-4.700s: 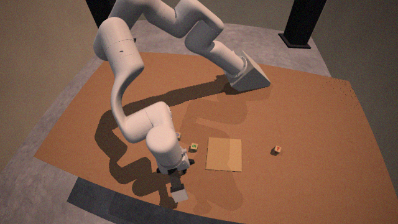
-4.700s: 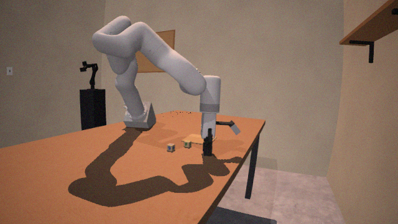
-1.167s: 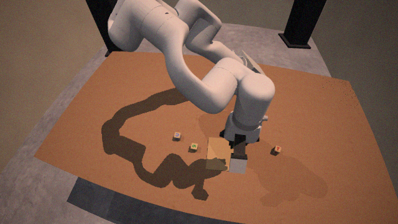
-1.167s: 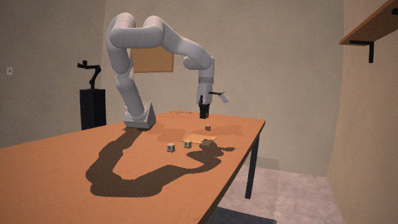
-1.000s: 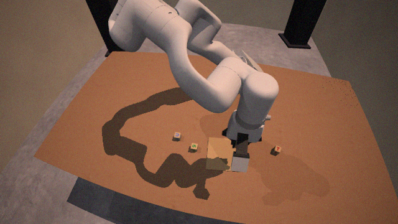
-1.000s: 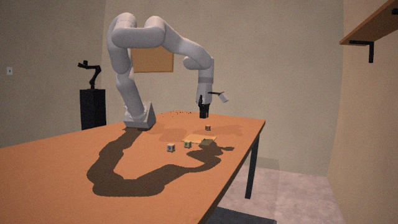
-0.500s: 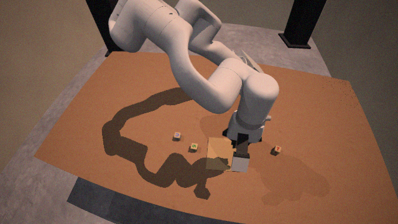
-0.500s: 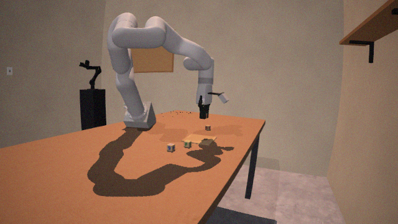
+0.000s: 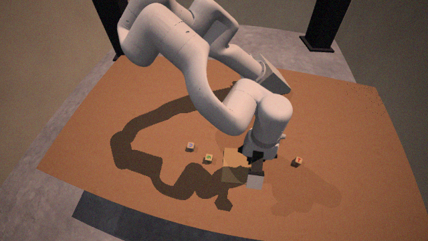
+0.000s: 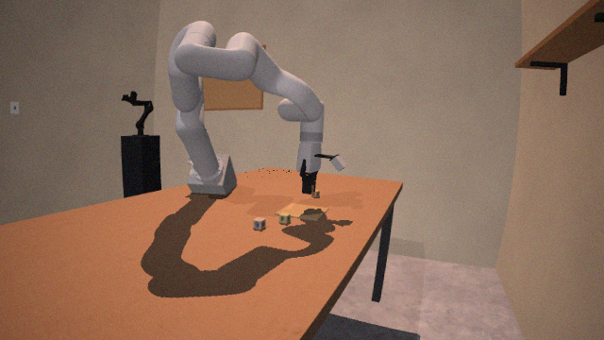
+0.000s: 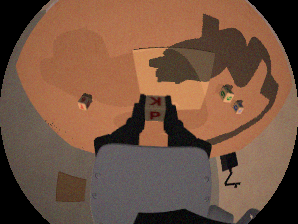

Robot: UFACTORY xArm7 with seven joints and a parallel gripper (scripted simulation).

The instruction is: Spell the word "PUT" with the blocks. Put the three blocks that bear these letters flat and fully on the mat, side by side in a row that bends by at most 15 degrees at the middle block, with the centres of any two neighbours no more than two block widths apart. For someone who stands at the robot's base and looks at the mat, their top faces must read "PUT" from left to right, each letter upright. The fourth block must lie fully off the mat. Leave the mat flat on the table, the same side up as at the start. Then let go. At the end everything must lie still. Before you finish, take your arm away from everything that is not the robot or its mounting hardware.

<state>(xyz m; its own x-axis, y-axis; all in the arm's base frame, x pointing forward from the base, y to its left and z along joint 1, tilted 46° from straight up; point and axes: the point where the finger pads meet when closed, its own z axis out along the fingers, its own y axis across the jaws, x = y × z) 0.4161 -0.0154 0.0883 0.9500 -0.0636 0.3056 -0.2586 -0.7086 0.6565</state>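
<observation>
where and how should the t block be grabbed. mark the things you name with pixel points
I'd come straight down from above and pinch the T block (image 9: 298, 161) (image 10: 316, 194) (image 11: 84, 102) by two opposite upright sides. It's a small cube sitting flat with its T face up, so those sides should give parallel grips, and no other block crowds it.

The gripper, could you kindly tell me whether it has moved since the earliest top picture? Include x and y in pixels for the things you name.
Yes; in the top view, the gripper (image 9: 251, 161) (image 10: 309, 192) (image 11: 155, 102) has moved rightward, from left of the mat (image 9: 233, 156) (image 10: 293, 209) (image 11: 145, 72) to its right-hand side.
</observation>
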